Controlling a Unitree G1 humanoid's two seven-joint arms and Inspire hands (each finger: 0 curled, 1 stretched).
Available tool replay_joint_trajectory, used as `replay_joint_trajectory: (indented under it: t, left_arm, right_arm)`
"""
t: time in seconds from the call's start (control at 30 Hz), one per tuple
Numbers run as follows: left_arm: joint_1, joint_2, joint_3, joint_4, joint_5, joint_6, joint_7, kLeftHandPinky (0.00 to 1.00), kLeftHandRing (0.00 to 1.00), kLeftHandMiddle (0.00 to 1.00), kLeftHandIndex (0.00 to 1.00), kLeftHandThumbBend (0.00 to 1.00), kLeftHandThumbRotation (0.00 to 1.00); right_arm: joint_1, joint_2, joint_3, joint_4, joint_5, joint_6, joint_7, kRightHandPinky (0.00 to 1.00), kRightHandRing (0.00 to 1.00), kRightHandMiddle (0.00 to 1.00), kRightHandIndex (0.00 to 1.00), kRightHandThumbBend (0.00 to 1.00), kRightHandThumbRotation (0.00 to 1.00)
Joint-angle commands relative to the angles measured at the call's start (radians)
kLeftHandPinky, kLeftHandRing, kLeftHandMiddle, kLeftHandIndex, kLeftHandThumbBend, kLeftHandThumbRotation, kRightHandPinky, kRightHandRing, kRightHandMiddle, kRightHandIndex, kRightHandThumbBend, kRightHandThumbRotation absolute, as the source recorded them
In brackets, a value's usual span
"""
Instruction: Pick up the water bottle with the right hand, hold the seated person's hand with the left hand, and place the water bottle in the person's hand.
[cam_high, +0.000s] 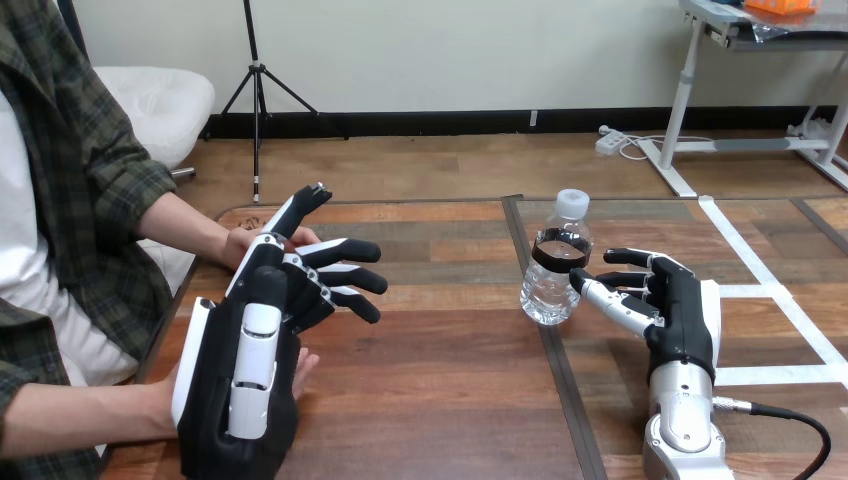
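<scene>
A clear water bottle (555, 268) with a white cap and a dark label stands upright near the middle of the wooden table (440, 400). My right hand (680, 305) is open just right of it, fingers and thumb reaching toward the bottle, not closed round it. At the left my left hand (255, 370) is raised and open with its fingers spread and pointing right. The person's farther hand (240, 243) rests on the table behind those fingers. Their nearer hand (303, 370) shows past my left palm. I cannot tell whether my left hand touches either.
The person sits at the table's left side, both forearms reaching onto the table. A dark seam (545, 370) runs down the tabletop just left of the bottle. White tape lines (770, 290) mark the table's right part.
</scene>
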Motion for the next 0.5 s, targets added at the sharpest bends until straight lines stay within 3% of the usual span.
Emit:
replay_joint_trajectory:
  t: [0.0, 0.23, 0.47]
  left_arm:
    - [0.04, -0.016, -0.023, -0.042, -0.006, -0.012, -0.004, 0.43, 0.57, 0.64, 0.85, 0.49, 0.92]
    - [0.041, -0.011, -0.023, -0.044, -0.005, -0.009, -0.007, 0.43, 0.57, 0.65, 0.84, 0.49, 0.93]
    - [0.045, -0.008, -0.023, -0.038, -0.006, -0.015, -0.015, 0.43, 0.57, 0.65, 0.83, 0.49, 0.93]
  right_arm:
    - [-0.051, -0.016, 0.003, -0.025, -0.01, -0.037, -0.001, 0.48, 0.49, 0.52, 0.6, 0.67, 0.0]
    - [-0.043, -0.017, -0.003, -0.028, 0.005, -0.06, 0.039, 0.46, 0.5, 0.55, 0.63, 0.67, 0.0]
    - [-0.036, -0.022, -0.002, -0.019, 0.009, -0.075, 0.09, 0.61, 0.64, 0.68, 0.75, 0.69, 0.0]
